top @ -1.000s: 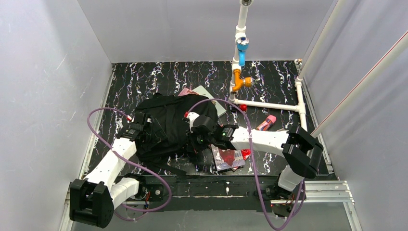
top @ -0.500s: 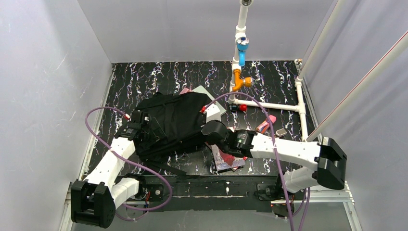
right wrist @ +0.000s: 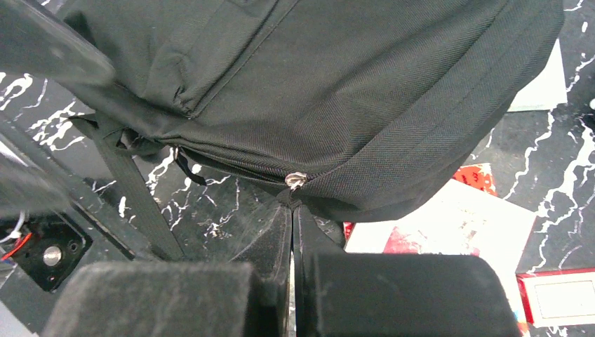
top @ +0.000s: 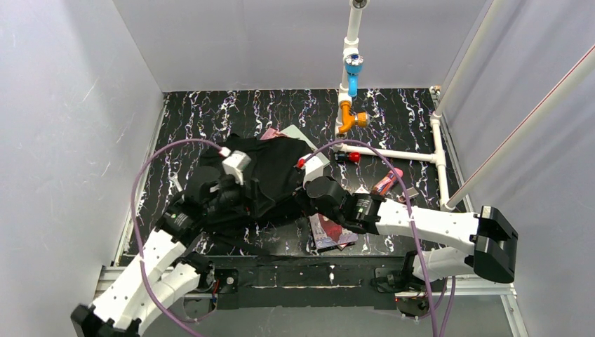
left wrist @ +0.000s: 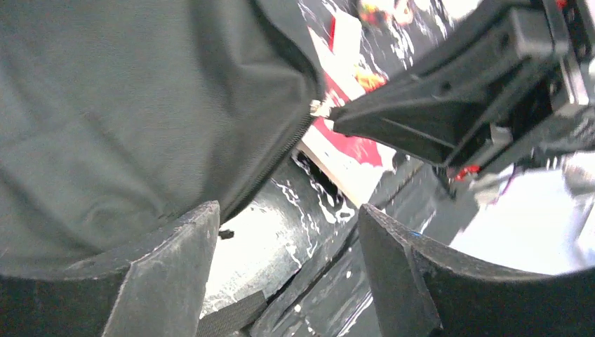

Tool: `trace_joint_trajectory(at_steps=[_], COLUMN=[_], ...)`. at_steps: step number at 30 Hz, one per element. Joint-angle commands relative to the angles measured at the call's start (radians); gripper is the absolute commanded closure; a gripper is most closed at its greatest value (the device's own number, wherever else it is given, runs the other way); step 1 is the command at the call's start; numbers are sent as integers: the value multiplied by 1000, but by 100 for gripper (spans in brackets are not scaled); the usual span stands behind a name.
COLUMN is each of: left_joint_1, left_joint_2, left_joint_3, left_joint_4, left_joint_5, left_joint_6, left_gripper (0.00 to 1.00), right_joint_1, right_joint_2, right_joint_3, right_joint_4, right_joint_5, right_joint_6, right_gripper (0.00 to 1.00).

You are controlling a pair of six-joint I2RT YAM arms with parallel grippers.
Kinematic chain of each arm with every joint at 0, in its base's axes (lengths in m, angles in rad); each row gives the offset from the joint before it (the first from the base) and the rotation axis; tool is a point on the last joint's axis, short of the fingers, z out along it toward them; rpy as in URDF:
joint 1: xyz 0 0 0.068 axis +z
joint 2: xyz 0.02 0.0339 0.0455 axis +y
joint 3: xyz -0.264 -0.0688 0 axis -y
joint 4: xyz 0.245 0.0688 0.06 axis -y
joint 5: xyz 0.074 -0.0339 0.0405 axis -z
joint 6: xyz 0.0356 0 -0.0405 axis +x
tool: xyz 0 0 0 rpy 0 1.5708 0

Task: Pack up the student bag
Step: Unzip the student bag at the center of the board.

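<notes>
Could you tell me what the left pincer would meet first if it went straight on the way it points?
Probably the student bag, whose zipped edge lies just ahead of the left pincer; depth is unclear.

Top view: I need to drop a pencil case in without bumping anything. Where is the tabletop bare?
Bare: the far strip of table between the back wall and the student bag, left of the pipe stand; also the far right corner behind the white pipe. Crowded: near centre, where bag, books, left arm and right arm meet.
</notes>
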Motion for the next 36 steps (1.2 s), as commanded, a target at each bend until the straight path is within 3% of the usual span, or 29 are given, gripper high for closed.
trace_joint_trajectory(at_steps=[1, 7, 18, 24, 26, 28, 29, 36], left_joint_1=[-142, -161, -210, -247, -264, -268, -269, -271], left_joint_2=[133, 281, 359, 425, 448, 458, 453, 279], left_joint_3=[79, 127, 149, 173, 182, 192, 188, 100], left_joint_4=[27, 62, 84, 84, 81, 61, 54, -1], left_joint_5=[19, 29, -61, -101, -147, -201, -224, -205], left_joint_6=[272, 414, 397, 385, 382, 376, 376, 513], left_gripper=[31, 46, 63, 65, 76, 97, 100, 100], right_joint_1=[-1, -3, -3, -3, -3, -3, -3, -8], right_joint_2=[-63, -97, -106, -91, -86, -79, -75, -82], right_joint_3=[-14, -25, -28, -18, -13, 3, 22, 105], right_joint_4=[95, 99, 120, 138, 123, 55, 11, -285], right_joint_5=[-42, -51, -92, -110, -98, -36, 9, 452], right_joint_6=[-9, 8, -4, -2, 3, 2, 1, -108], right_gripper=[99, 99, 99, 99, 99, 99, 99, 99])
